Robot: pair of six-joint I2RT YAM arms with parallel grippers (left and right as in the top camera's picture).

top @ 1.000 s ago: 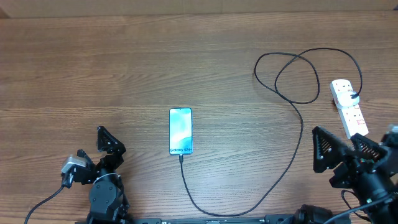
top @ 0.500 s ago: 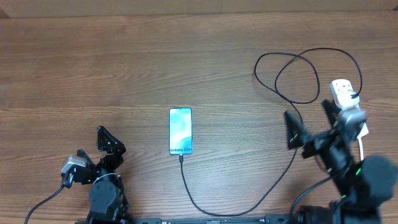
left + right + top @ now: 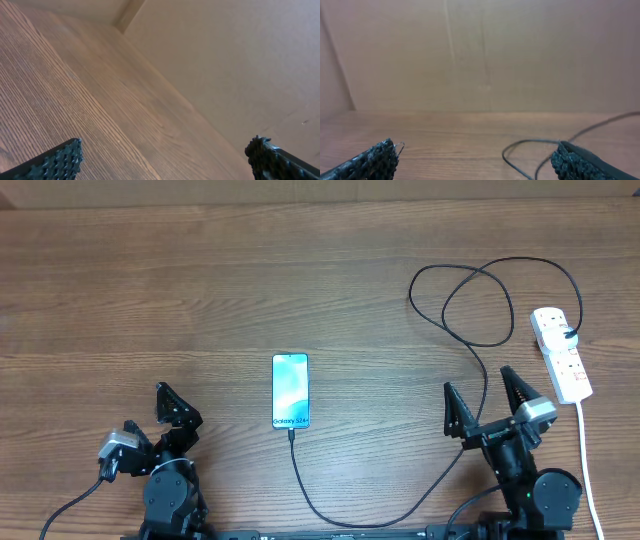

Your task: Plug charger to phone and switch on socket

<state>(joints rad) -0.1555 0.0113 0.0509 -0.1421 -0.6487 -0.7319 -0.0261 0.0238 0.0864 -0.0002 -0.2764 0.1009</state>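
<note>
A: Phone, where's it at?

B: The phone point(image 3: 291, 390) lies flat, screen up, approx. mid table point(image 3: 150, 280), "Galaxy S24" text at the near end.

A: And the charger?

B: The charger point(image 3: 295, 458) has its connector tip point(image 3: 291, 434) right against the phone's near edge. Can't tell if it's fully seated. From there the cable curves along the front edge, climbs on the right, makes two loops at the back right and ends at the white plug point(image 3: 569, 333) in the socket point(image 3: 561, 354).

A: Socket pos.?

B: Far right, well apart from the phone, with the white cord point(image 3: 588, 460) trailing toward the front. The switches are too small to read.

A: Grippers?

B: The left gripper point(image 3: 178, 408) is front left w/ fingers spread wide, nothing between them. The right gripper point(image 3: 476, 378) is front right, also spread wide and gripping nothing. From overhead the cable runs through the gap between its fingers, and the wrist view shows the cable on the table ahead.
</note>
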